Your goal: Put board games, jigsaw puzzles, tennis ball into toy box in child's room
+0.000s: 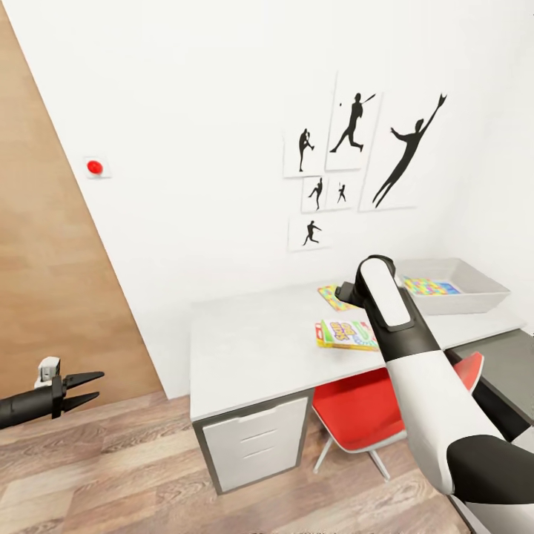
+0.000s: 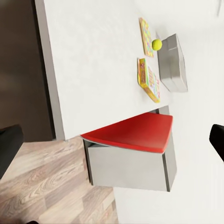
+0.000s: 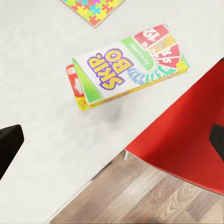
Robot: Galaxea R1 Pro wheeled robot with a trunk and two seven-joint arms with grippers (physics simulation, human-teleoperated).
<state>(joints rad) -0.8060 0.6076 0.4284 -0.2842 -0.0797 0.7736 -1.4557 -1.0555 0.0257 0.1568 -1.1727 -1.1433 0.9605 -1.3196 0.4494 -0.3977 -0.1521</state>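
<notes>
The long grey worktop point(image 1: 252, 345) stands against the white wall, with a white drawer unit point(image 1: 256, 443) under its left end and a red chair point(image 1: 363, 411) tucked beneath its middle. The SKIP-BO board game point(image 1: 347, 334) lies flat near the worktop's near edge, above the chair. Beyond it, toward the wall, one jigsaw puzzle point(image 1: 331, 296) lies flat on the worktop, partly hidden by the right arm in the head view. The toy box point(image 1: 475, 285) sits at the far right end of the worktop with a second colourful jigsaw puzzle point(image 1: 430, 286) inside it. In the left wrist view the tennis ball point(image 2: 157, 44) rests between the puzzle on the worktop and the box, just beside the box. The left claw point(image 1: 80, 391) hangs low at the left over the plank floor, well apart from the worktop, its fingers spread and holding nothing. The right claw (seen as dark fingertips point(image 3: 9, 144) at the edges of its wrist view) hovers wide open over the game, empty.
</notes>
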